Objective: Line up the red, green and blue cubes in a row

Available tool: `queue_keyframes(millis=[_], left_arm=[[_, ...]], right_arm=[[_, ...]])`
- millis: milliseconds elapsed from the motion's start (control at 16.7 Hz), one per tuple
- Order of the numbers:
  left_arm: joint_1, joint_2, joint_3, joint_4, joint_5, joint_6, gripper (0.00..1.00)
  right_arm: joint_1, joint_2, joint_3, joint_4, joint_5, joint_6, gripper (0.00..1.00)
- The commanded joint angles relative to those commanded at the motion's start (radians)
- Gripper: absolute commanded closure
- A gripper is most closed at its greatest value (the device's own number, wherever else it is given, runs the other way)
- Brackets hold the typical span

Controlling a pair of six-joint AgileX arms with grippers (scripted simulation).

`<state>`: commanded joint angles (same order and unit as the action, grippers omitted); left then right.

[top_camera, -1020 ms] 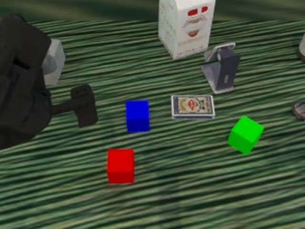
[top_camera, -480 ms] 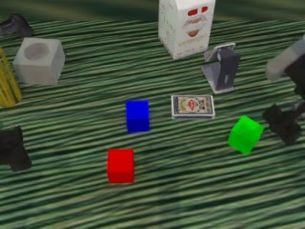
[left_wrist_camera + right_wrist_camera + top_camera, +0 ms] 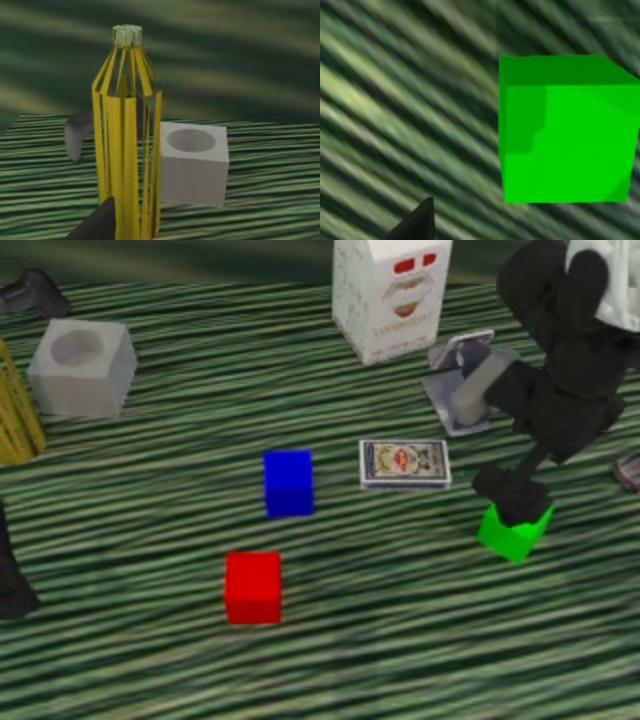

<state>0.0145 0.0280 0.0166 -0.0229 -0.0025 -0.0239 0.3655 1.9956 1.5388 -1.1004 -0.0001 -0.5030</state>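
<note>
While you look down from the top view, your right gripper (image 3: 512,502) hangs right over the bright green cube (image 3: 517,532), its dark fingers covering the cube's upper edge; how wide they stand and whether they have hold of it, you cannot tell from here. That green cube sits on the right part of the green striped table (image 3: 400,640), tilted against the stripes. Well to its left, the deep blue cube (image 3: 288,482) rests near the middle, with the bright red cube (image 3: 252,586) just below and slightly left of it, the two apart. A flat box of playing cards (image 3: 405,463) lies between blue and green. Behind it stand a tall white carton with red markings (image 3: 391,297) and a grey tilted stand (image 3: 466,383), partly hidden by the right arm. At far left sit a pale grey block with a round hole (image 3: 82,367) and a yellow ribbed bottle (image 3: 14,418). Your left arm (image 3: 10,580) is parked at the left edge.

Over to the left wrist view: the yellow bottle (image 3: 127,145) stands upright, the grey holed block (image 3: 194,165) just beside it. One dark fingertip (image 3: 97,225) shows; the opening you cannot judge.

Right wrist view now: the green cube (image 3: 565,130) fills much of the frame's right side, close below, and a single dark fingertip (image 3: 415,222) sits apart from it.
</note>
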Motion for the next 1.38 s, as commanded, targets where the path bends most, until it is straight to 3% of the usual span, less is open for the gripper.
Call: queue_keyframes(millis=[480,960,1260,1380], left_arm=[[0.005,-0.028,-0.017,0.023,0.002,0.024,0.0],[0.005,-0.028,-0.017,0.023,0.002,0.024,0.0],[0.005,-0.028,-0.017,0.023,0.002,0.024,0.0],[0.005,-0.028,-0.017,0.023,0.002,0.024,0.0]], right_arm=[[0.002,0.034,0.03,-0.009,0.002,-0.009,0.0],[0.007,0.131,-0.126,0.248,0.003,-0.006,0.0],[0.008,0.141,-0.139,0.266,0.003,-0.006,0.0],[0.008,0.141,-0.139,0.266,0.003,-0.006,0.15]])
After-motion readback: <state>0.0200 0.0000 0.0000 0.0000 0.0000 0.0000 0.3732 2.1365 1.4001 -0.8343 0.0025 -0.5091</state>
